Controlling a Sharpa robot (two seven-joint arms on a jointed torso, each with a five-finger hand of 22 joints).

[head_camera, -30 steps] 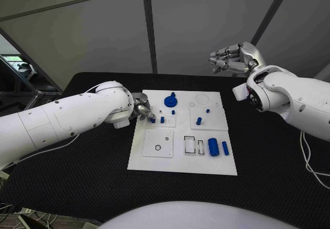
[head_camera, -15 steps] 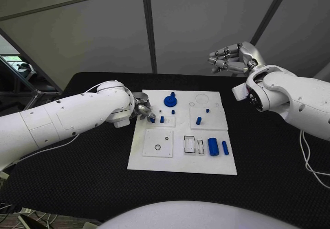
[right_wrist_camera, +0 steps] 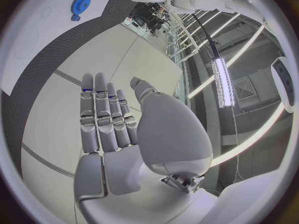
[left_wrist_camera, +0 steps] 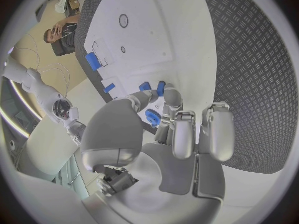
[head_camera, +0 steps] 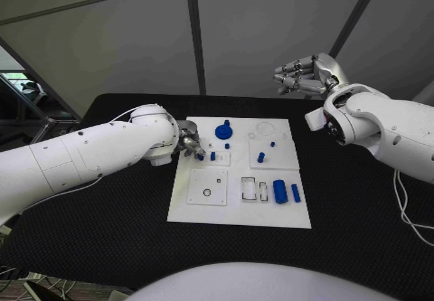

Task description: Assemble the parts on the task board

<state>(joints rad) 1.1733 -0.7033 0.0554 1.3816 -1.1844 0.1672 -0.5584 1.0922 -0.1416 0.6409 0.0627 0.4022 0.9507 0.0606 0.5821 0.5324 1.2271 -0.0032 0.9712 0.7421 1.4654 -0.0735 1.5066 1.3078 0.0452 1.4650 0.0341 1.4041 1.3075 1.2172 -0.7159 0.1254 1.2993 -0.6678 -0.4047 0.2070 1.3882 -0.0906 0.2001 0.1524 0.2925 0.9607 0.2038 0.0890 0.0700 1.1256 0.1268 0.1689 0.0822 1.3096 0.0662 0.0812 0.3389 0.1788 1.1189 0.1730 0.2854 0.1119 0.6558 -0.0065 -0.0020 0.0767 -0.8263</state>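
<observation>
Little has moved: the left hand (head_camera: 188, 143) stays at the left edge of the white board (head_camera: 241, 213) mid-table, fingertips close to a small blue peg (left_wrist_camera: 161, 88) standing on it. Raised well behind the board, the right hand (head_camera: 303, 75) holds nothing, fingers side by side.

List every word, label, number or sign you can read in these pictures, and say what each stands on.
None can be read. The task board, the blue parts, the arms and both hands, left hand and right hand, carry no legible print.
</observation>
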